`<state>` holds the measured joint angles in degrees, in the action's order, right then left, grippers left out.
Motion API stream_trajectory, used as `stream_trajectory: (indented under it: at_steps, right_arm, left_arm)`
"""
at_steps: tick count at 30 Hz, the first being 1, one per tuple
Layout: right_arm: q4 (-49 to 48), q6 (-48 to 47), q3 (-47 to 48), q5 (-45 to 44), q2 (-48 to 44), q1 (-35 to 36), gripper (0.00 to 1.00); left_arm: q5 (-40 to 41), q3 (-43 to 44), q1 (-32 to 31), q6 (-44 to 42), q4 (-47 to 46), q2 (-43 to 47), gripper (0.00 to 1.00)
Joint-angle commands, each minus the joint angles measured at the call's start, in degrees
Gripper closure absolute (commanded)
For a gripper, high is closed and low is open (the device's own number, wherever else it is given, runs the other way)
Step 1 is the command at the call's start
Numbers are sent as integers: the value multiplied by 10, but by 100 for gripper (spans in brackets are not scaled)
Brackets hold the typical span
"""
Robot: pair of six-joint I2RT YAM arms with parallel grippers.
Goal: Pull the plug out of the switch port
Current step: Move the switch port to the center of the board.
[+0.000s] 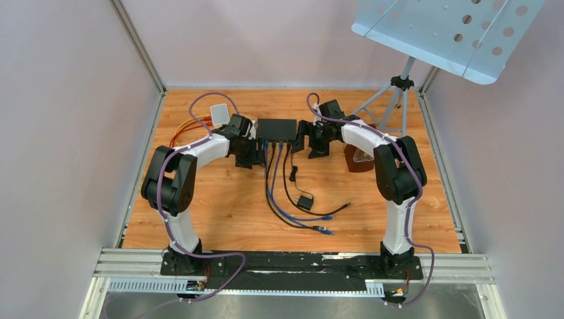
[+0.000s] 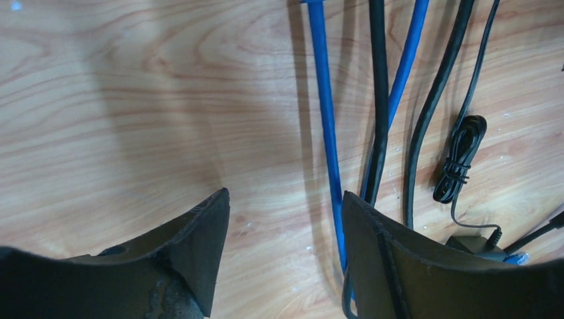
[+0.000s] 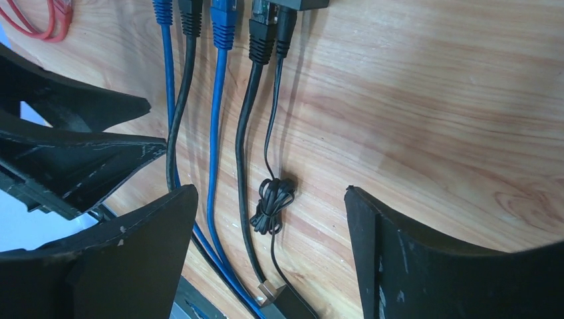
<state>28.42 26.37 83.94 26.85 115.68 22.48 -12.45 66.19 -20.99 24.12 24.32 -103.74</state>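
Observation:
The black switch [image 1: 277,128] lies at the back middle of the wooden table, its corner showing at the top of the right wrist view [image 3: 307,3]. Blue plugs [image 3: 224,23] and black plugs [image 3: 262,38] sit in its front ports, their cables running toward me. My left gripper [image 1: 251,151] is at the switch's left front corner. It is open over the table [image 2: 284,194], with a blue cable [image 2: 326,119] lying below, close to its right finger. My right gripper [image 1: 308,143] is at the switch's right side, open [image 3: 269,193], above a bundled thin black cord [image 3: 271,203]. Neither holds anything.
A white block [image 1: 219,113] and red-orange cables [image 1: 183,129] lie at the back left. A music stand's tripod [image 1: 398,93] and a brown object [image 1: 359,161] stand at the back right. A black adapter [image 1: 305,201] and loose cable ends [image 1: 324,230] lie mid-table.

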Motion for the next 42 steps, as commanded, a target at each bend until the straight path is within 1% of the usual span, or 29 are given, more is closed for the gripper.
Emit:
stream_trajectory:
  at_steps: [1,8,10,13,15,19,20,24,27,32,36,39,42]
  right_arm:
    - [-5,11,3,28,2,5,20]
    - [-6,10,-19,29,7,15,23]
    - [-7,10,-22,31,8,19,23]
    - [-7,9,-27,29,7,21,24]
    - [-7,7,-32,25,6,24,24]
    - [-7,3,-36,21,7,25,25]
    - [-7,3,-37,20,6,25,25]
    - [-7,2,-44,17,5,25,25]
    - [-7,1,-49,13,0,25,25]
    - [-7,-1,-61,4,-14,26,25]
    - [-8,-3,-80,-12,-31,27,25]
    - [-10,-5,-97,-29,-48,27,25]
    - [-12,-6,-114,-41,-66,27,25]
  left_arm:
    - [-52,16,-2,4,-52,-19,33]
    - [-84,0,-2,22,-93,-42,40]
    - [-84,2,-2,20,-83,-54,45]
    - [-48,5,-3,11,-50,-60,57]
    - [-18,-4,-3,-1,-26,-50,64]
    - [36,-18,-5,-27,9,-20,72]
    - [44,-19,-7,-32,15,-16,76]
    - [94,-19,-25,-63,51,12,83]
    - [99,-21,-42,-86,73,21,86]
    - [59,-45,-78,-84,77,38,87]
    - [34,-81,-101,-44,70,68,87]
    - [32,-120,-124,-17,67,93,86]
    - [21,-153,-139,12,52,122,83]
